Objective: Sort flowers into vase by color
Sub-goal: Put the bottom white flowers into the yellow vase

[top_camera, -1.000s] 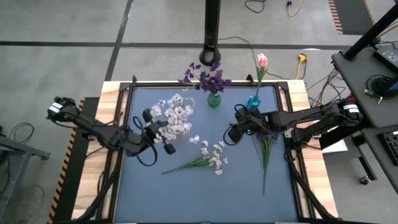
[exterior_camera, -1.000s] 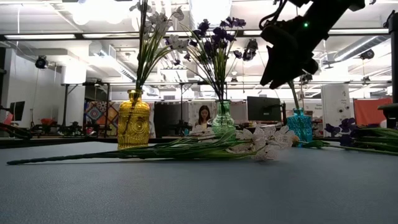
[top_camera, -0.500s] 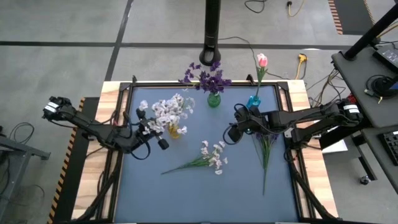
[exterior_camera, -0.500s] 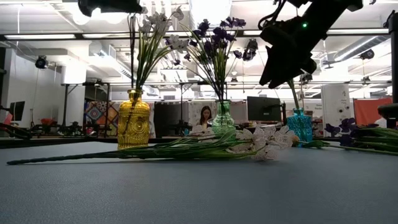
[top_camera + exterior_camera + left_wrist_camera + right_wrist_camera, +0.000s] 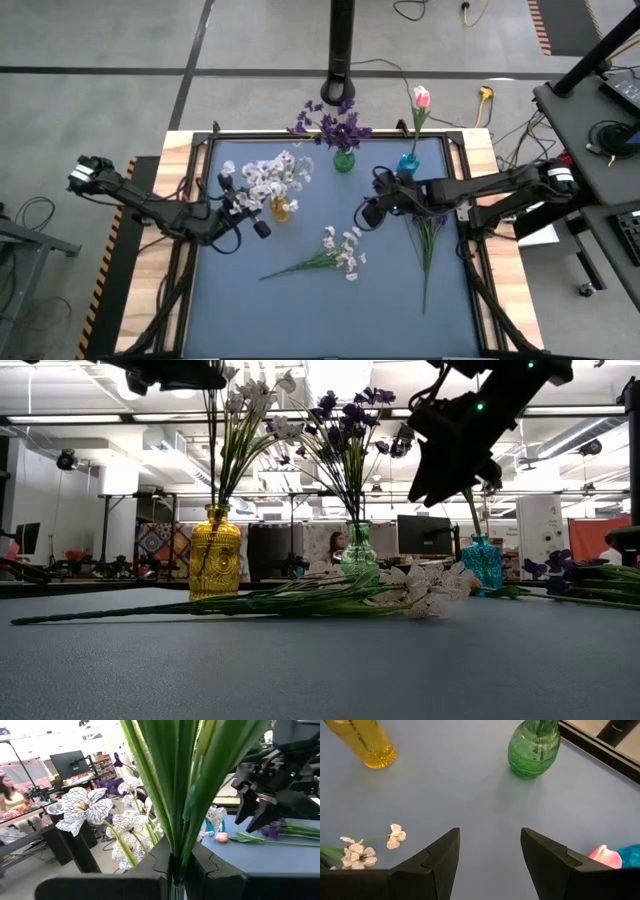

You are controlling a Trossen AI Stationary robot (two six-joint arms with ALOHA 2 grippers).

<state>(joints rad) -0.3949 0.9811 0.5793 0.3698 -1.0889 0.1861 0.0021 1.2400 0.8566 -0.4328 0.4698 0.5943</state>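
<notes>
High view shows the left hand [image 5: 243,203] pinching white sprays [image 5: 268,178] upright to seat stems in the yellow vase [image 5: 281,208] at its three o'clock.

Left gripper [image 5: 243,213] just beside the vase [image 5: 281,208] holding sprigs, loose spray [image 5: 335,252] lying between both grippers, right gripper [image 5: 372,205] above mat, two vases [image 5: 344,160] behind it

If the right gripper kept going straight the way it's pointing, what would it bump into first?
Probably just the bare blue table. The right gripper is open and points down between the yellow vase and green vase, with nothing between. Depth is hard to judge, though.
</notes>
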